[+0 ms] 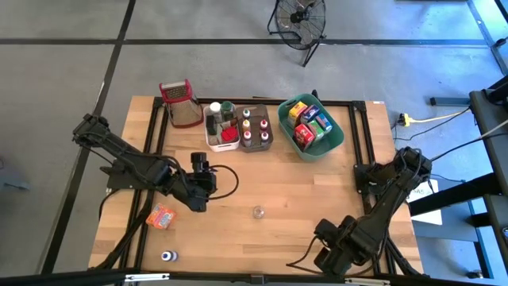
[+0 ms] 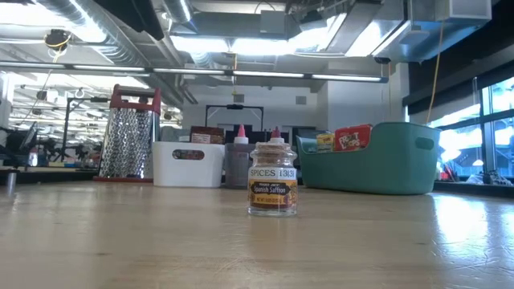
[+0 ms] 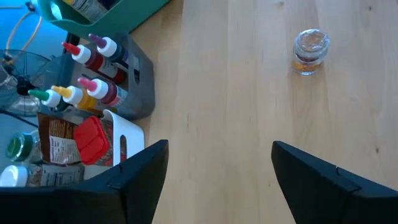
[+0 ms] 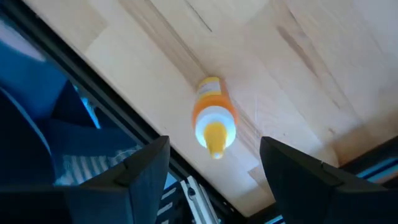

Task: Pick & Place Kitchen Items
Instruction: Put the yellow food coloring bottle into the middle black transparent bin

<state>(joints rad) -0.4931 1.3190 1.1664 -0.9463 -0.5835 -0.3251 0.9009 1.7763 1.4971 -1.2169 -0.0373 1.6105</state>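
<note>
The right gripper (image 4: 214,165) hangs over a small orange bottle (image 4: 212,119) that stands near the table's (image 1: 302,199) front edge. Its fingers are part open, and the bottle sits below them, touching neither one. I think picking up this bottle is the job now. To do it well, the gripper should go straight down, keep the bottle in the middle, and close gently on its body below the cap, so it does not tip over.

The left gripper (image 3: 214,165) waits over the middle of the table, its fingers part open and holding nothing. A little spice jar (image 3: 309,51) stands well ahead of those fingers. From up high I cannot see the orange bottle; the right arm seems to cover it.
</note>
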